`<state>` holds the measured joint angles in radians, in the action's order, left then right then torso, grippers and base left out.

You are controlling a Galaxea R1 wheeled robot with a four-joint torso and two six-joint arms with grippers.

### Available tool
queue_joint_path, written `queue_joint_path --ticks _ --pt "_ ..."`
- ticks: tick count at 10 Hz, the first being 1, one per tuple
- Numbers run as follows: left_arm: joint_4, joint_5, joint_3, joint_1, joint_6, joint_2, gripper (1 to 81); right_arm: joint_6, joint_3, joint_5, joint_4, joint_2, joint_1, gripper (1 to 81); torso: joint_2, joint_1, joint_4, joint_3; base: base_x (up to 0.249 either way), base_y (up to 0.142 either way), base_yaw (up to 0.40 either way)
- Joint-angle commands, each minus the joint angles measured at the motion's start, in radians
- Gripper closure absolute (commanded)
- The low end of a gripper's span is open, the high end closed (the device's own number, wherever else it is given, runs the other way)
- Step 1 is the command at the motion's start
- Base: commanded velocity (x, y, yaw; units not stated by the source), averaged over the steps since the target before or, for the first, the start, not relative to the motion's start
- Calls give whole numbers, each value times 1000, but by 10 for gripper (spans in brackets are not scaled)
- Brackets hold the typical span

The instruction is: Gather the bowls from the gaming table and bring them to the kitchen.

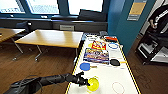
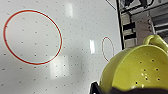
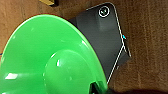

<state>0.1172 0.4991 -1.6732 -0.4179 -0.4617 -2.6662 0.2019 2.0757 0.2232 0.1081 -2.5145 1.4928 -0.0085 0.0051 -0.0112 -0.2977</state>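
The translucent yellow bowl (image 1: pixel 93 84) is tilted at the near end of the white gaming table (image 1: pixel 110 75). My left gripper (image 1: pixel 85 81) reaches in from the left and is shut on its rim. In the left wrist view the yellow bowl (image 2: pixel 140 71) is close up, with small holes and a loop handle, above the dotted table top (image 2: pixel 75 25). The green bowl (image 3: pixel 47 62) hangs over the wooden floor (image 3: pixel 147 30) in the right wrist view, with my right gripper (image 3: pixel 98 89) shut on its edge.
On the table lie a blue paddle (image 1: pixel 85 66), a black paddle (image 1: pixel 115 62), colourful game boxes (image 1: pixel 96 55) and a blue-rimmed white plate (image 1: pixel 113 46). Wooden tables (image 1: pixel 50 37) stand to the left. A person (image 1: pixel 157 17) and a dark cart (image 1: pixel 152 47) are at the right.
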Motion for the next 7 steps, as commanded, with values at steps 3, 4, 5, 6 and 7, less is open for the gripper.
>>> queue_joint_path --ticks 3,4,5,6,7 --pt "-146 -27 398 -5 -8 452 811 -1 -79 -54 16 79 -8 811 0 0 0 0 0 0 0" --pt "-186 -60 426 -64 -6 508 811 2 -77 -53 15 84 -2 811 0 0 0 0 0 0 0" --pt "-234 -97 443 -133 -6 561 811 5 -77 -53 15 87 1 811 0 0 0 0 0 0 0" --pt "-272 -131 441 -216 0 589 811 8 -79 -51 15 90 4 811 0 0 0 0 0 0 0" --pt "-321 -174 434 -296 2 592 811 8 -77 -50 15 90 5 811 0 0 0 0 0 0 0"
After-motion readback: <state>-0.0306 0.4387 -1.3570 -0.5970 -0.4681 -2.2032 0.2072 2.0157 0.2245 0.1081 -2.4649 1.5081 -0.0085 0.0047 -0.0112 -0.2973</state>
